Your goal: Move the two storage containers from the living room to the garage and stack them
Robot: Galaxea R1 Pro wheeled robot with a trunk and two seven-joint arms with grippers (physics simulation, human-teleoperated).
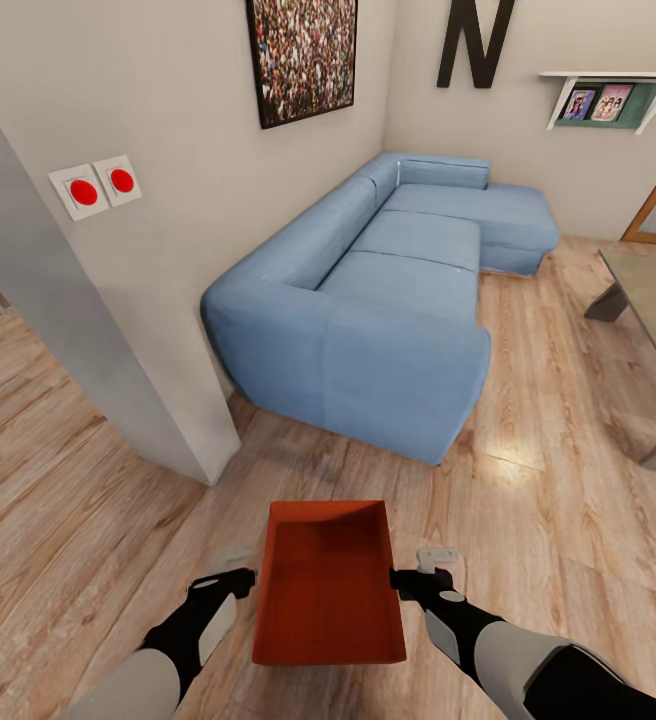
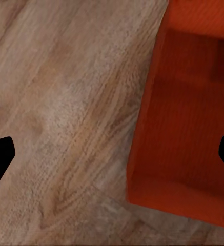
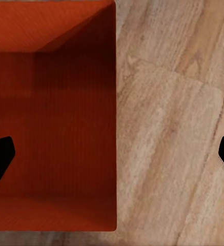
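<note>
One orange-red storage container [image 1: 328, 585] sits straight ahead of me between both arms, over the light wood-plank living-room floor [image 1: 548, 520]. Whether it rests on the planks or hangs just above them I cannot tell. My left gripper [image 1: 230, 580] is at its left long wall and my right gripper [image 1: 423, 578] at its right long wall. In the left wrist view the left gripper [image 2: 112, 154] has its fingers far apart, beside the container's outer wall [image 2: 188, 118]. In the right wrist view the right gripper [image 3: 112, 154] is open astride the container's rim, with the hollow inside [image 3: 50, 118] to one side.
A blue sectional sofa [image 1: 388, 300] stands ahead along the pale wall. A wall corner [image 1: 158, 400] with two red buttons [image 1: 103, 185] juts out at left, with an opening beyond it. A grey table [image 1: 653, 300] fills the right edge.
</note>
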